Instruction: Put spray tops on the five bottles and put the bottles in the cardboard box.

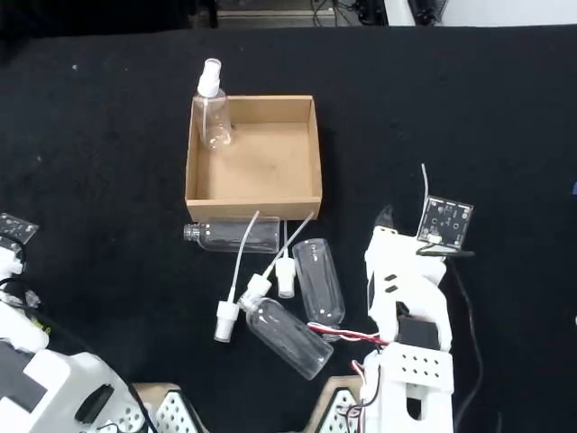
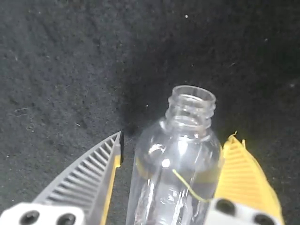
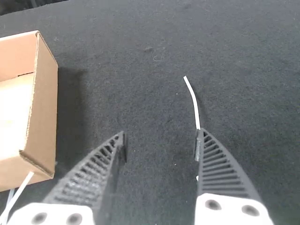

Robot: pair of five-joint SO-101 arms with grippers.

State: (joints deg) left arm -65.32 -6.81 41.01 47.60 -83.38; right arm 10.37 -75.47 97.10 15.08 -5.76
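My left gripper [image 2: 177,137] is shut on a clear bottle [image 2: 180,154] with an open, uncapped neck, over black mat. The cardboard box [image 1: 194,162] holds one upright bottle with a spray top [image 1: 213,113] in its far left corner. In front of the box lie an uncapped bottle [image 1: 233,236], a second bottle [image 1: 318,280] and a third bottle [image 1: 288,336], with loose spray tops [image 1: 225,320] [image 1: 286,275] among them. My right gripper [image 3: 160,135] is open over bare mat right of the box [image 3: 33,108]. A thin white tube [image 3: 192,101] sticks out past one of its fingers.
The black mat [image 1: 469,108] covers the whole table. The right arm [image 1: 406,307] stands just right of the lying bottles, with red and white wires near them. The left arm's white body [image 1: 36,379] sits at the near left corner.
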